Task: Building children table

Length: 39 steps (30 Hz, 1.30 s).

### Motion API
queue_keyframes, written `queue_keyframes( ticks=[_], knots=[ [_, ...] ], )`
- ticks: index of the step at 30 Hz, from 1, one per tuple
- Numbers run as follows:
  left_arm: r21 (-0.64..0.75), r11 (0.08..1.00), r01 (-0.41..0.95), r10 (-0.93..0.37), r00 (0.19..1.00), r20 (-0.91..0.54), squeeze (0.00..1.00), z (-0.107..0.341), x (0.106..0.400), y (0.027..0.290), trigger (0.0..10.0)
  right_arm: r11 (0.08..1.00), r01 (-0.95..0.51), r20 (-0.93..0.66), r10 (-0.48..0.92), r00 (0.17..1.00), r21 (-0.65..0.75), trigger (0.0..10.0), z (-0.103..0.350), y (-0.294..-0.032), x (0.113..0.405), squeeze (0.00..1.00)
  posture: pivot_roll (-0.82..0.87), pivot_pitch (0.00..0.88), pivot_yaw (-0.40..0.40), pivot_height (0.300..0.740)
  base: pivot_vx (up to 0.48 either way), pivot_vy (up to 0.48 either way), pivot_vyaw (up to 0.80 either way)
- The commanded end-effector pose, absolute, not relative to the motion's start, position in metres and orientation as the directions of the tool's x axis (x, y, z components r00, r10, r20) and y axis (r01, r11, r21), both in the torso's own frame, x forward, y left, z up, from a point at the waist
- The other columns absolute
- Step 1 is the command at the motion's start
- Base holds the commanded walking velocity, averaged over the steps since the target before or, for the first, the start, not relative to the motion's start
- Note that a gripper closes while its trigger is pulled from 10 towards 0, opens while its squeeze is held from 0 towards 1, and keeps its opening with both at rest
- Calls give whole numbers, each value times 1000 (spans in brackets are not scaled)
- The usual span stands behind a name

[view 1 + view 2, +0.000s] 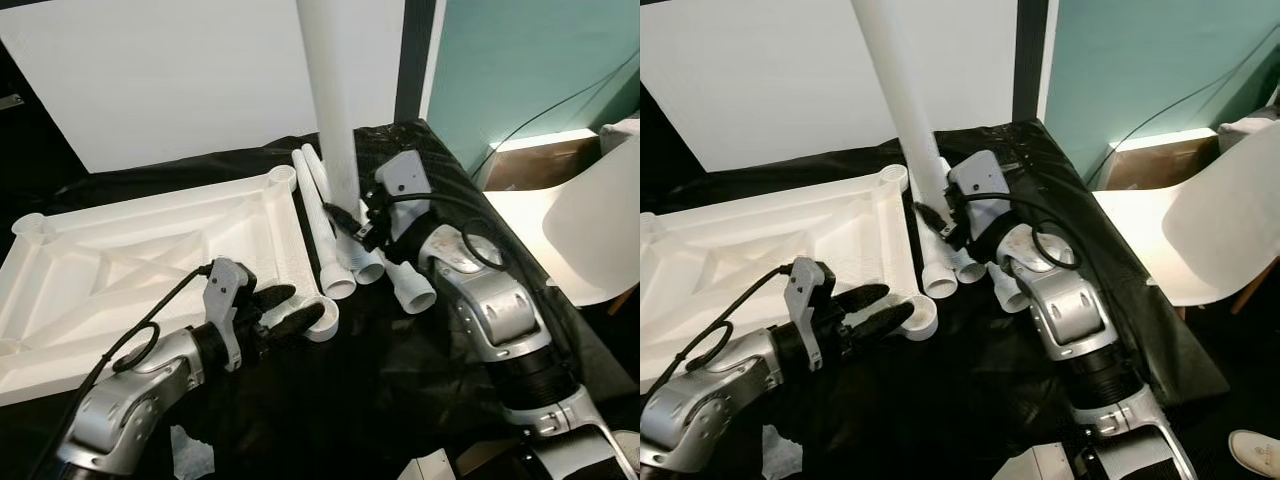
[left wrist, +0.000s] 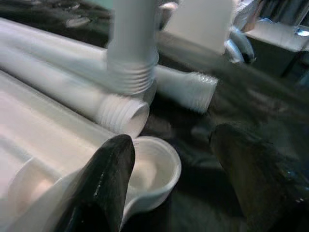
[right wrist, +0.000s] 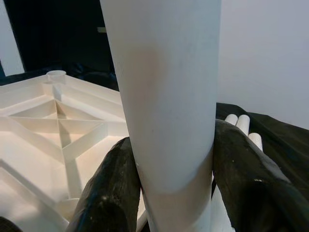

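The white table top [image 1: 150, 260] lies upside down on the black cloth, ribs facing up. Its near right corner socket [image 1: 325, 322] sits just past the tips of my left gripper [image 1: 290, 308], which is open; in the left wrist view the socket cup [image 2: 154, 169] lies between the two fingers. My right gripper [image 1: 350, 225] is shut on a white table leg [image 1: 330, 90], held upright, its threaded end [image 2: 133, 79] hanging over the lying legs. Three more legs [image 1: 322, 215] lie side by side on the cloth right of the table top.
A large white board [image 1: 180, 70] leans against the wall behind the table top. To the right stand a white chair [image 1: 590, 230] and a brown box [image 1: 530, 160] by the teal wall. The black cloth [image 1: 400, 400] runs on toward me.
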<state>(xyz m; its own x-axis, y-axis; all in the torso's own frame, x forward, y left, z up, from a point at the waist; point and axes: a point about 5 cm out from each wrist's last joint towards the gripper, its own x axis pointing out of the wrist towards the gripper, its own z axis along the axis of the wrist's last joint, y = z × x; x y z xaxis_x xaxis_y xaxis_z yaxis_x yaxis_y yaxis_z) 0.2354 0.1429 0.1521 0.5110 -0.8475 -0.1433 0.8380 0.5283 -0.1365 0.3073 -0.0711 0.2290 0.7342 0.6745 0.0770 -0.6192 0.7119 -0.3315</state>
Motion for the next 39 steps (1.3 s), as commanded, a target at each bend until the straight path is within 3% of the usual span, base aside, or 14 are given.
queue_keyframes(
  ticks=[1, 6, 18, 23, 24, 26, 30, 31, 32, 35, 39],
  knots=[
    [-151, 475, 867, -875, 448, -185, 0, 145, 230, 144, 10000, 695, -642, 89, 698, 711, -325, 10000, 232, -68, 303, 0, 12, 0, 66, 740, 0, 0, 0],
    [-87, 510, 856, -825, 458, -331, 0, 118, 230, 149, 10000, 632, -707, 71, 760, 646, -318, 10000, 231, -63, 295, 0, 9, 0, 54, 740, 0, 0, 0],
    [-29, 561, 828, -767, 506, -396, 0, 102, 233, 161, 10000, 595, -753, 49, 792, 608, -282, 10000, 228, -64, 290, 0, 12, 0, 35, 740, 0, 0, 0],
    [-112, 649, 752, -757, 653, -4, 0, 143, 248, 151, 10000, 653, -705, 77, 747, 661, -277, 10000, 229, -72, 297, 0, 7, 0, 41, 740, 0, 0, 0],
    [-112, 649, 752, -757, 653, -4, 0, 143, 248, 151, 10000, 653, -705, 77, 747, 661, -277, 10000, 229, -72, 297, 0, 7, 0, 41, 740, 0, 0, 0],
    [-172, 682, 710, -680, 703, 206, 0, 163, 251, 152, 10000, 678, -679, 87, 723, 686, -281, 10000, 229, -74, 300, 0, 3, 0, 44, 740, 0, 0, 0],
    [-190, 690, 698, -649, 713, 265, 0, 168, 251, 152, 10000, 683, -675, 87, 718, 691, -280, 10000, 230, -74, 300, 0, 2, 0, 44, 740, 0, 0, 0],
    [-265, 695, 668, -549, 732, 404, 0, 181, 250, 151, 10000, 696, -654, 78, 700, 710, -295, 10000, 226, -73, 303, 0, 3, 0, 38, 740, 0, 0, 0],
    [-297, 685, 665, -513, 730, 452, 0, 186, 249, 151, 10000, 703, -643, 73, 690, 720, -303, 10000, 225, -72, 305, 0, 3, 0, 38, 740, 0, 0, 0],
    [-282, 666, 691, -522, 701, 486, 0, 193, 246, 141, 10000, 712, -579, 27, 640, 768, -398, 10000, 218, -70, 314, 0, 7, 0, 31, 740, 0, 0, 0],
    [-275, 651, 707, -519, 679, 519, 0, 200, 248, 133, 10000, 676, -558, 8, 640, 769, -481, 10000, 216, -63, 318, 0, 10, 0, 28, 740, 0, 0, 0]
  ],
)
